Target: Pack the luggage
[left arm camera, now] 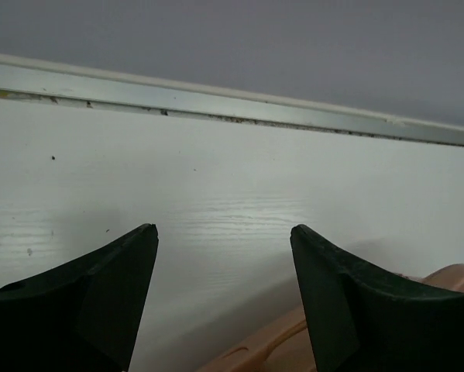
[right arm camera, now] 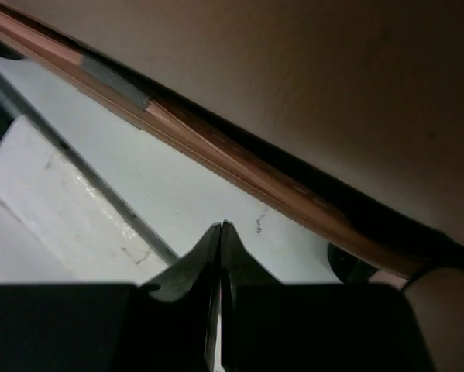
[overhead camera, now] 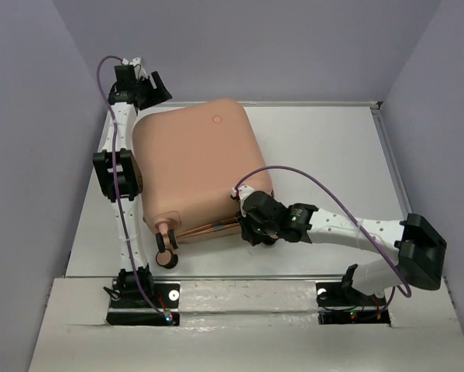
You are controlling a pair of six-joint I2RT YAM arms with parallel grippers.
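Luggage (overhead camera: pixel 197 167): peach-pink hard-shell suitcase, lid down, lying flat on the left half of the table (overhead camera: pixel 324 155), round button mark (overhead camera: pixel 217 119) uppermost, wheels toward the near edge. Right pincer (right arm camera: pixel 221 226): fingers together, just beside the near seam. Left pincer (left arm camera: pixel 224 232): fingers apart on nothing, at the far-left corner.

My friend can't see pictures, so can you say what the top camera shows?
A peach-pink suitcase lies flat on a white table, seen from above with two robot arms around it. The left arm's tool is by its far left corner, and the right arm's tool is at its near right edge.
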